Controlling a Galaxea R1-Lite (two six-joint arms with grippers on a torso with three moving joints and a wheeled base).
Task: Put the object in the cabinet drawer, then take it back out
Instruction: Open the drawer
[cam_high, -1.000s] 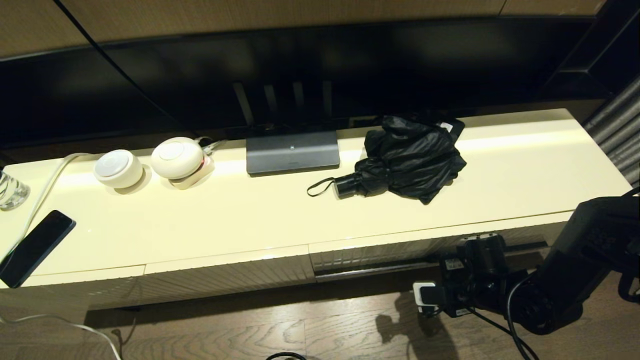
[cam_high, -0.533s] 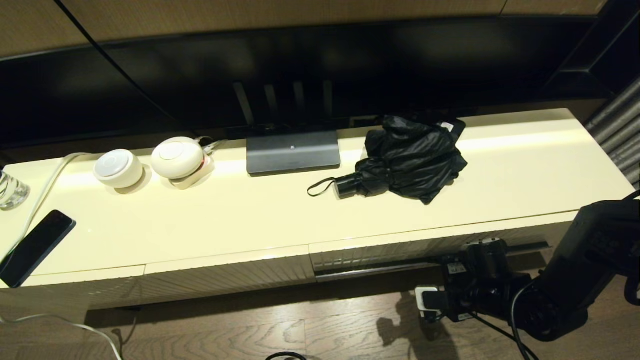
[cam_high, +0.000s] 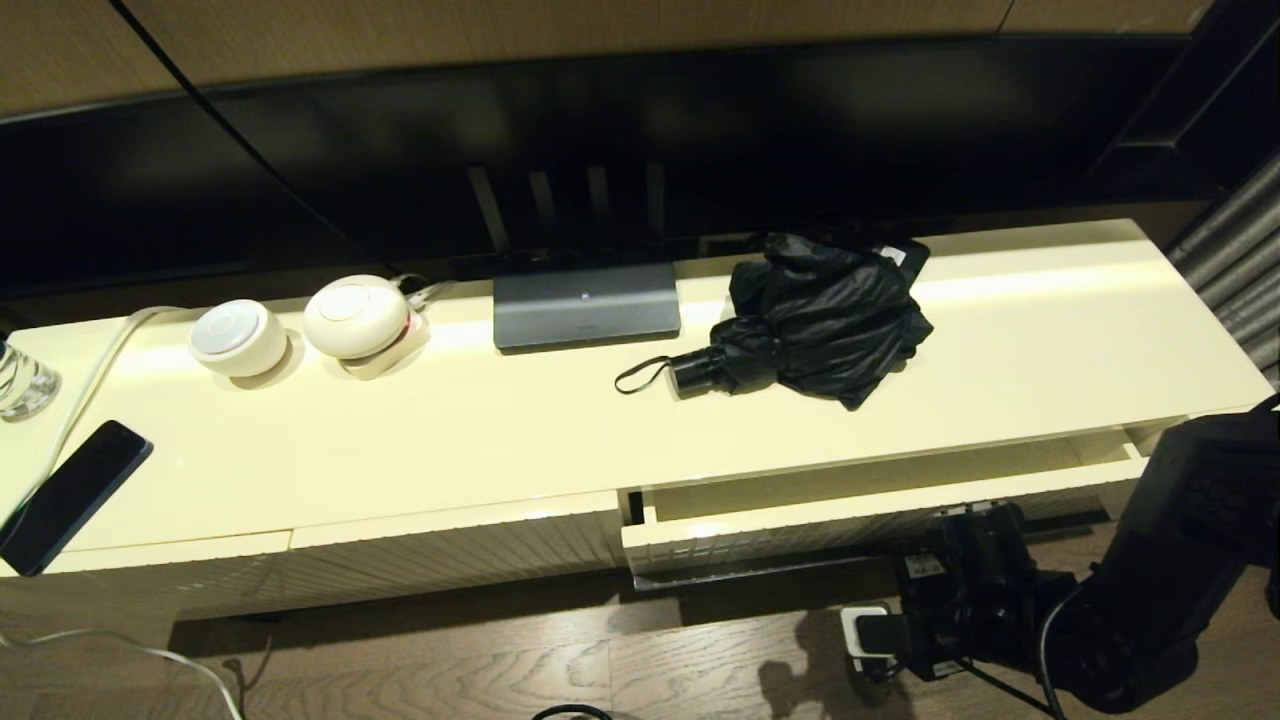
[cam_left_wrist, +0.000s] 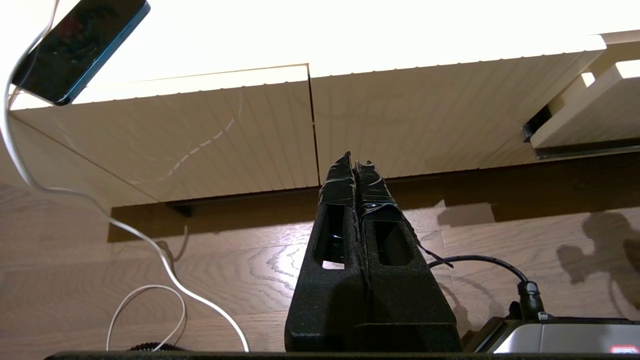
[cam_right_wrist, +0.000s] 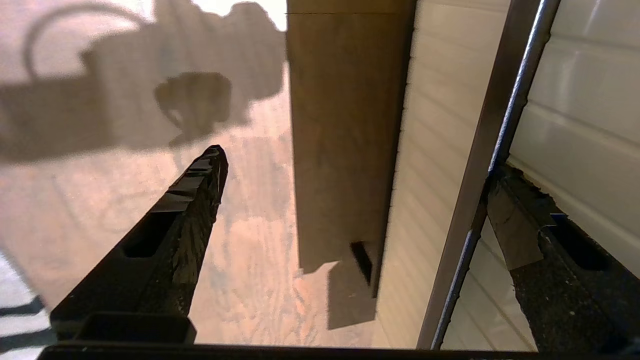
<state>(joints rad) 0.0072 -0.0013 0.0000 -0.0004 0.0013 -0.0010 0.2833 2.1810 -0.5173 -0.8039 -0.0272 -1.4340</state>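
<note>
The black folding umbrella (cam_high: 815, 320) lies on the cream cabinet top, handle and strap loop pointing left. Below it the cabinet drawer (cam_high: 850, 512) stands partly pulled out, showing a strip of cream interior. My right gripper (cam_high: 965, 535) is low at the drawer's front, right of middle. In the right wrist view this gripper (cam_right_wrist: 357, 162) is open wide. One of its fingers (cam_right_wrist: 525, 225) rests against the drawer's dark strip (cam_right_wrist: 500, 145); the other hangs over the floor. My left gripper (cam_left_wrist: 352, 160) is shut on nothing, low before the left ribbed panels, and out of the head view.
A phone (cam_high: 70, 495), a glass (cam_high: 20, 380) and two white round devices (cam_high: 355, 318) sit on the left of the top. The grey TV base (cam_high: 585, 305) stands left of the umbrella. A small black box (cam_high: 903, 254) lies behind the umbrella. White cable (cam_left_wrist: 150, 250) trails on the wood floor.
The drawer has slid out from shut to partly open. My right gripper has drawn back towards me with it. The umbrella has not moved.
</note>
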